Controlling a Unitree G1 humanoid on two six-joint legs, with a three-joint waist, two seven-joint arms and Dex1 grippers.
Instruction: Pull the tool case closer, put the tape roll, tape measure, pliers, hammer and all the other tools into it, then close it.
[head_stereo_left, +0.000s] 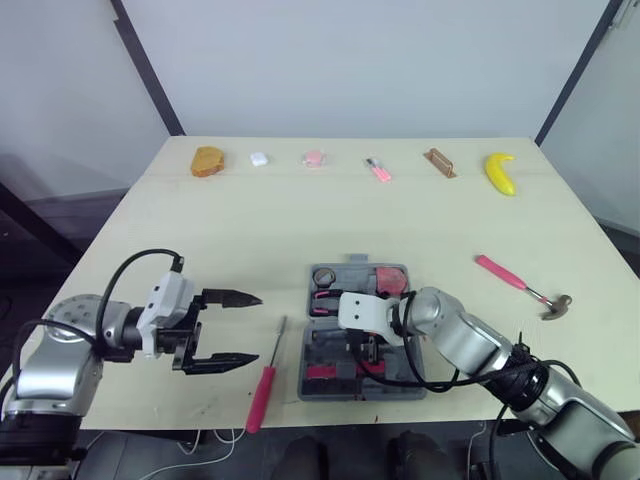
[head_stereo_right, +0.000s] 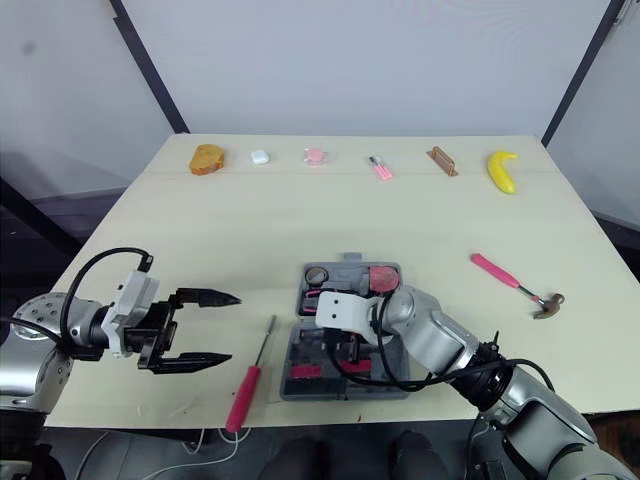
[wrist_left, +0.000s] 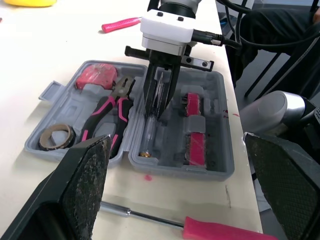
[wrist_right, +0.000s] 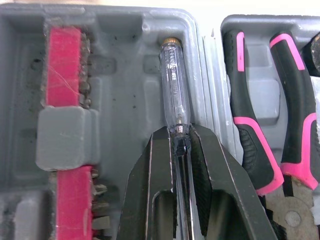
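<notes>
Right wrist view: the right gripper (wrist_right: 179, 136) is pinched on the metal shaft of the tester (wrist_right: 175, 82), whose clear handle lies in a slot of the case (wrist_right: 125, 60), beside the pliers (wrist_right: 260, 125). The tester looks light, slick and brittle, so it is best held gently by the shaft. The left gripper (head_stereo_left: 258, 328) gapes wide at the case's 9 o'clock, near the screwdriver (head_stereo_left: 262, 390). The hammer (head_stereo_left: 520, 285) lies at 3 o'clock; it is probably head-heavy, so grip near the head.
</notes>
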